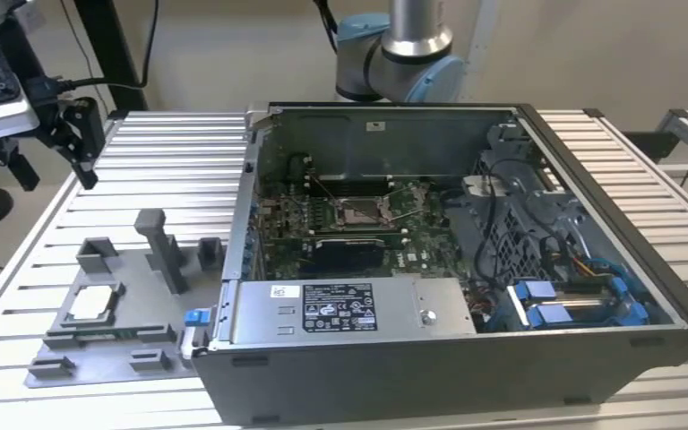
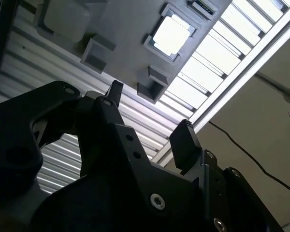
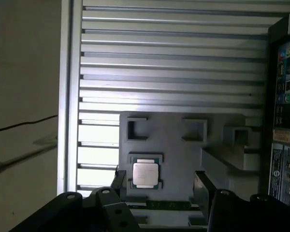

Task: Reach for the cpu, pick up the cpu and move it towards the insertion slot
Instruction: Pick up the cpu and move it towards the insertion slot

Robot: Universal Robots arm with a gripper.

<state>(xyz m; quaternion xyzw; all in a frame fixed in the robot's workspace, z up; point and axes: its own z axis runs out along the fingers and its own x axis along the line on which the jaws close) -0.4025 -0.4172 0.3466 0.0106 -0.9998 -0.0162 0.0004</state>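
Observation:
The cpu is a small pale square chip lying flat in a holder on the grey fixture plate, at the exterior view's left. It also shows in both wrist views as the cpu. My gripper hangs open above the table's far left corner, well above and behind the chip, with nothing between its black fingers. In the first wrist view the gripper frames the chip from above. The insertion slot, a metal-framed socket on green board, lies inside the open computer case.
Upright grey blocks stand on the fixture plate close to the case wall. A silver labelled power supply fills the case's near side. The slatted metal table extends behind the fixture. The arm's base stands behind the case.

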